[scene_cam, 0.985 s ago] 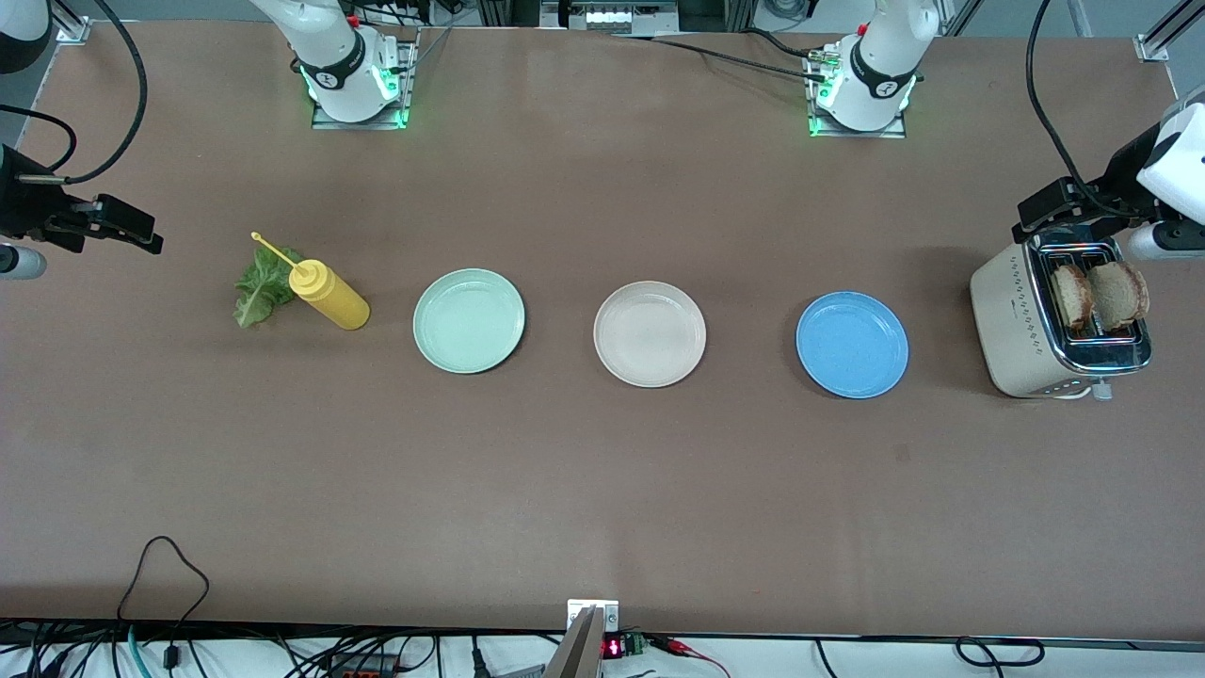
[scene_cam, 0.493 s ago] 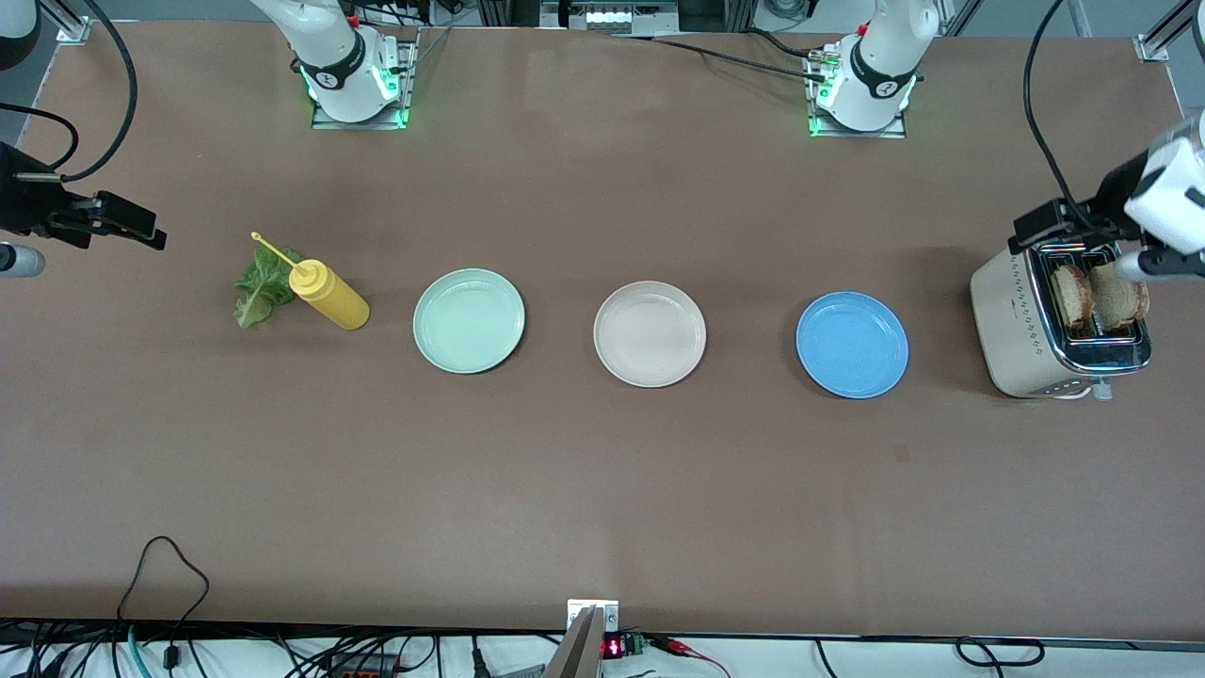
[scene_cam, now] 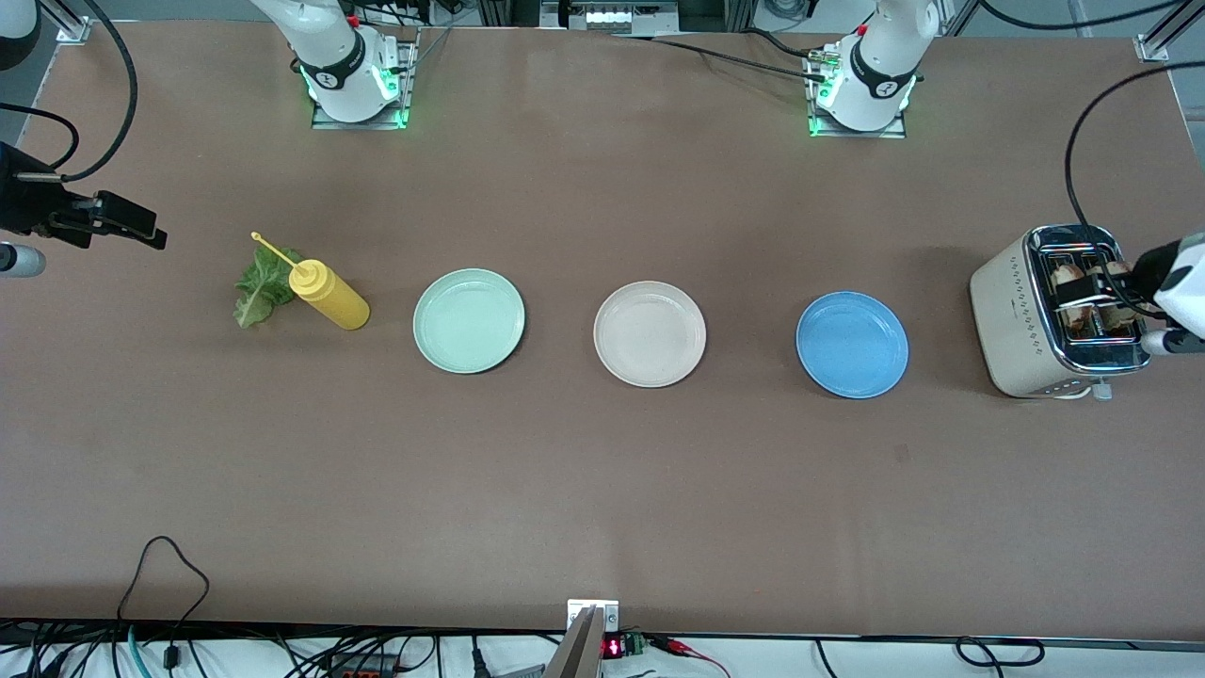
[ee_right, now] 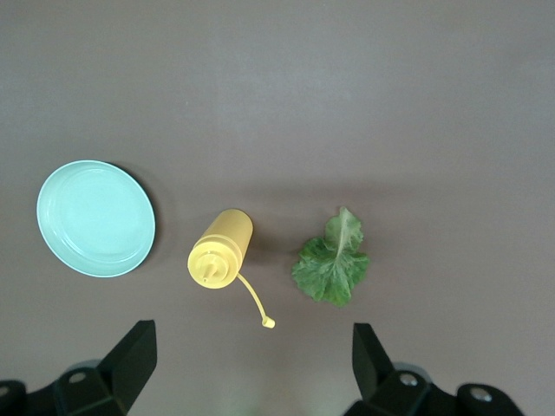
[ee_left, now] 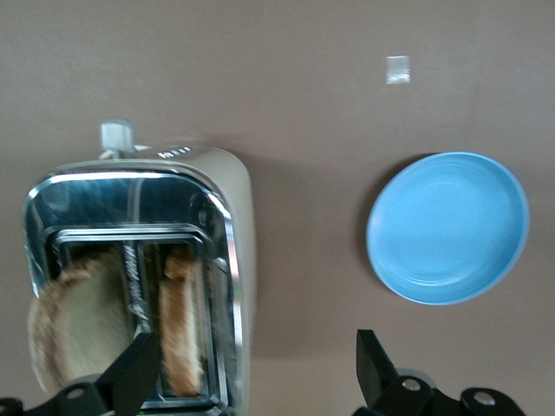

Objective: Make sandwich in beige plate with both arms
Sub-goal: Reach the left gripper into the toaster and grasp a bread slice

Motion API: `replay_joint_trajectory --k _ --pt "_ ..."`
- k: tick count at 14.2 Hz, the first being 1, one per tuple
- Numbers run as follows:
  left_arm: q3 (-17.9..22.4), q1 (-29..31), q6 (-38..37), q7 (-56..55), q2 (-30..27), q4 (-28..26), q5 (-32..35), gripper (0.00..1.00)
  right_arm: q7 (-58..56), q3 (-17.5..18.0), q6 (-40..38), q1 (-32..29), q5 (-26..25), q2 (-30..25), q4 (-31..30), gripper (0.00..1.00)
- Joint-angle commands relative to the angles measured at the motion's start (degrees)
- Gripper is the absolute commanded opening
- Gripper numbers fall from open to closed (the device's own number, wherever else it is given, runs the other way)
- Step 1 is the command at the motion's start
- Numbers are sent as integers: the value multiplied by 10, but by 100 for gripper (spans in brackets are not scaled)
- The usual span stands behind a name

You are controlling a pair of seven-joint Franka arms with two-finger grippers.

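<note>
Our left gripper, fingers spread wide and empty, hangs directly over the cream toaster. Its two browned bread slices stand upright in the slots, long edges along them. Our right gripper waits open over the ruffled green lettuce leaf, holding nothing.

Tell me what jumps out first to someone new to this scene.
Three plates in a row mid-table: mint green plate, beige plate, blue plate. At the left arm's end, the open left gripper hangs over the toaster with two bread slices. Near the right arm's end lie a yellow bottle and lettuce.
</note>
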Motion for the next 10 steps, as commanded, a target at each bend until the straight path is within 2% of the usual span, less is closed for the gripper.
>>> replay_joint_trajectory --k 1,7,9,10 --pt "-6 21 3 21 23 18 14 100 -1 3 -5 -7 8 -3 -1 100" --pt "-6 43 2 22 62 14 42 100 -2 2 -3 -9 8 1 1 100" --pt "-6 42 -14 21 62 13 42 96 -2 2 -3 -9 8 1 1 100" --pt "-6 42 -28 18 62 12 41 90 -2 2 -5 -8 8 0 0 100"
